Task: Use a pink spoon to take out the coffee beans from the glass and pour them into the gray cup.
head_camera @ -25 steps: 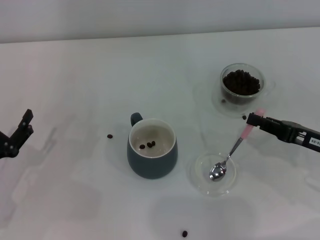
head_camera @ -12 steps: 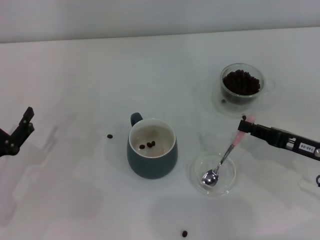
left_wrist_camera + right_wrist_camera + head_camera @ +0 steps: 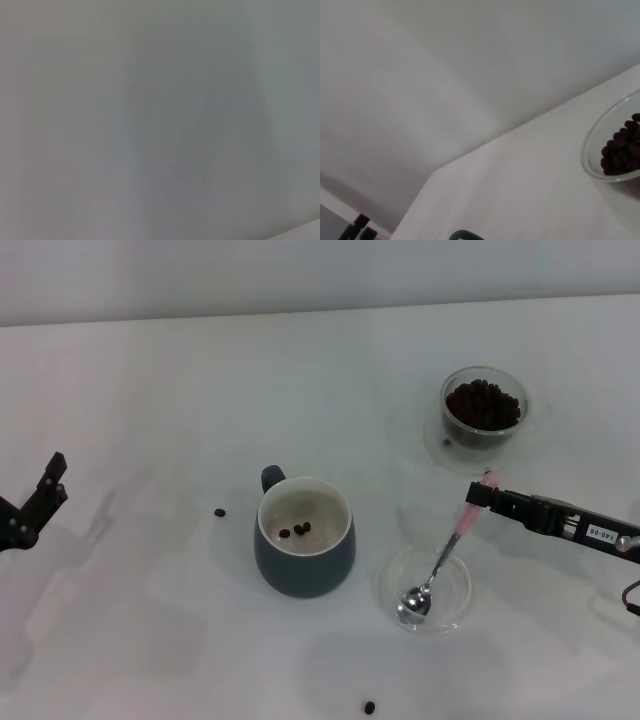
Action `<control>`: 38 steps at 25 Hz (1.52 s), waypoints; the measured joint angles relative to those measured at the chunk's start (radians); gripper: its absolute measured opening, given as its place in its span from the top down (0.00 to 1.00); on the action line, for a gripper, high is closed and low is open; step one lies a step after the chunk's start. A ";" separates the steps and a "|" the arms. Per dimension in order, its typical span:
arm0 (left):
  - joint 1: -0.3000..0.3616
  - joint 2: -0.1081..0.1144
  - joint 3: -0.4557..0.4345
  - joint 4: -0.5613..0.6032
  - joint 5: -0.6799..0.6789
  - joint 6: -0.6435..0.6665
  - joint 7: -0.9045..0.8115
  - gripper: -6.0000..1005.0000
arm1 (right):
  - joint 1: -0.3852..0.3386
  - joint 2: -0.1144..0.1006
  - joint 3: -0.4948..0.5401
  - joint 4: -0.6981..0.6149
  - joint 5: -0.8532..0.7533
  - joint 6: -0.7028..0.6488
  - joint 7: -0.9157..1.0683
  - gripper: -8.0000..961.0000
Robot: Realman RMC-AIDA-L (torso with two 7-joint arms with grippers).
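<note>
The glass (image 3: 615,150) is cut off by the edge of the right wrist view, so only part of its rim and beans (image 3: 621,151) is shown. Only blank grey is shown in the left wrist view. The spoon (image 3: 440,560) handle's end sticks out past the right gripper's fingers.

a bare robot test bench in a lab-like room.

a plain white table (image 3: 150,370) runs back to a blank pale wall (image 3: 300,275), with no furnishings or household clutter in sight. only a few test props stand on it: a mug (image 3: 304,537), a glass (image 3: 485,407) of coffee beans (image 3: 484,403) and a clear saucer (image 3: 427,587), with black robot arms reaching in from both sides.
</note>
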 joint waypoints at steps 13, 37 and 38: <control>0.000 0.000 -0.003 0.000 0.000 0.000 0.000 0.21 | 0.001 -0.006 0.009 0.002 0.000 -0.029 0.003 0.79; 0.000 0.002 -0.034 0.000 -0.004 -0.002 0.030 0.21 | -0.019 -0.080 0.234 -0.099 0.009 -0.038 -0.041 0.79; 0.000 0.002 -0.034 0.000 -0.004 -0.002 0.030 0.21 | -0.019 -0.080 0.246 -0.105 0.009 -0.042 -0.051 0.79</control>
